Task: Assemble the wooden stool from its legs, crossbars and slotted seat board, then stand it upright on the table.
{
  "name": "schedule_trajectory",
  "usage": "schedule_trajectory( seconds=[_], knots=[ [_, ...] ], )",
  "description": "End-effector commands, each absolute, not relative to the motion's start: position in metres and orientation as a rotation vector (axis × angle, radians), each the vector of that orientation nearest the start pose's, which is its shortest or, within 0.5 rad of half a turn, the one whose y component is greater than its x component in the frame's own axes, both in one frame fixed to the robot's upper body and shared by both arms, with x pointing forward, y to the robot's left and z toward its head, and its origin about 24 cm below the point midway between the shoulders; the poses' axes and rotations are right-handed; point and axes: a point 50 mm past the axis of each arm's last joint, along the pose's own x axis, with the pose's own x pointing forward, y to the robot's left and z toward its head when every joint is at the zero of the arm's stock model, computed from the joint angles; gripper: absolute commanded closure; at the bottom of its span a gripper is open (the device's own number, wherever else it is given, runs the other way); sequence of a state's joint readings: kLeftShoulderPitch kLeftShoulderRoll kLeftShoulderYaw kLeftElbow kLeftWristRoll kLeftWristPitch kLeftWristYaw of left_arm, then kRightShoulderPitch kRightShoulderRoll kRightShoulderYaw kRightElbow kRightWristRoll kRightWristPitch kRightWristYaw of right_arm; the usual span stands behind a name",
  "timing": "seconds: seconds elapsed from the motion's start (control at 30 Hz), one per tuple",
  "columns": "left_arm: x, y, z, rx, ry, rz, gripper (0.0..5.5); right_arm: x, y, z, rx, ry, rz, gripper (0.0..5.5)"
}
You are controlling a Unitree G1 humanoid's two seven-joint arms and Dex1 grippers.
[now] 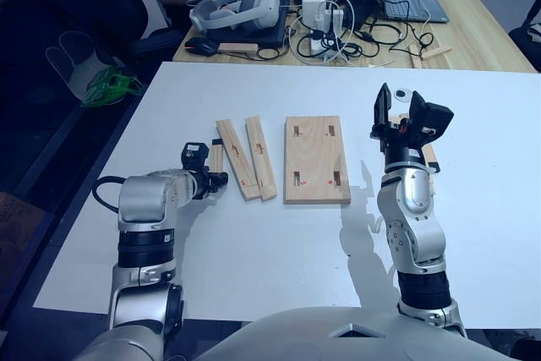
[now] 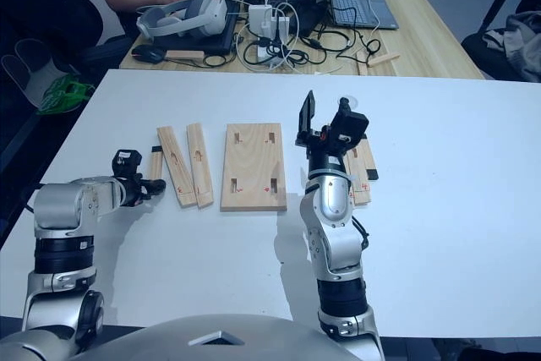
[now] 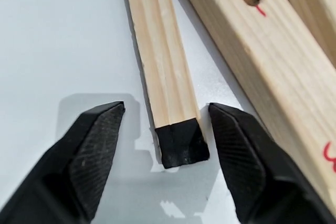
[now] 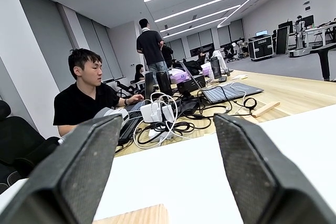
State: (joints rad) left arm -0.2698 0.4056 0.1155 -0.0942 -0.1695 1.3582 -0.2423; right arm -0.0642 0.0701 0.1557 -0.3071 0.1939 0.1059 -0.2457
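Note:
The slotted seat board (image 1: 317, 159) lies flat mid-table. Left of it lie two slotted legs (image 1: 237, 158) (image 1: 260, 158) side by side, and left of those a thin crossbar (image 3: 165, 66) with a black tip. My left gripper (image 3: 167, 129) is low over the table, open, one finger on each side of that black-tipped end without touching it. My right gripper (image 1: 397, 112) is raised above the table right of the board, pointing forward, open and empty. More wooden pieces (image 2: 362, 171) lie behind the right arm.
Beyond the white table (image 1: 254, 259) stands a wooden desk (image 1: 473, 40) with laptops, a headset (image 1: 232, 10), chargers and cables; a person types there. The table's left edge is near my left arm. Bare surface spreads in front and to the far right.

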Motion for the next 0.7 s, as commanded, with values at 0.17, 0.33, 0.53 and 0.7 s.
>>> schedule_trajectory(
  seconds=[0.17, 0.33, 0.53, 0.7],
  knots=[
    [0.237, 0.217, 0.016, -0.122, 1.157, -0.059, 3.74, 0.263, -0.095, 0.122, 0.384, -0.216, -0.007, 2.31],
    [0.245, 0.209, 0.012, -0.152, 1.124, -0.031, 4.2, 0.274, -0.101, 0.119, 0.378, -0.21, 0.003, 2.31],
    [0.27, 0.2, 0.05, -0.195, 0.867, 0.046, 4.21, 0.286, -0.114, 0.132, 0.327, -0.236, 0.035, 2.31],
    [0.295, 0.198, 0.096, -0.05, 0.51, 0.046, 4.21, 0.303, -0.128, 0.154, 0.274, -0.249, 0.14, 2.31]
  ],
)
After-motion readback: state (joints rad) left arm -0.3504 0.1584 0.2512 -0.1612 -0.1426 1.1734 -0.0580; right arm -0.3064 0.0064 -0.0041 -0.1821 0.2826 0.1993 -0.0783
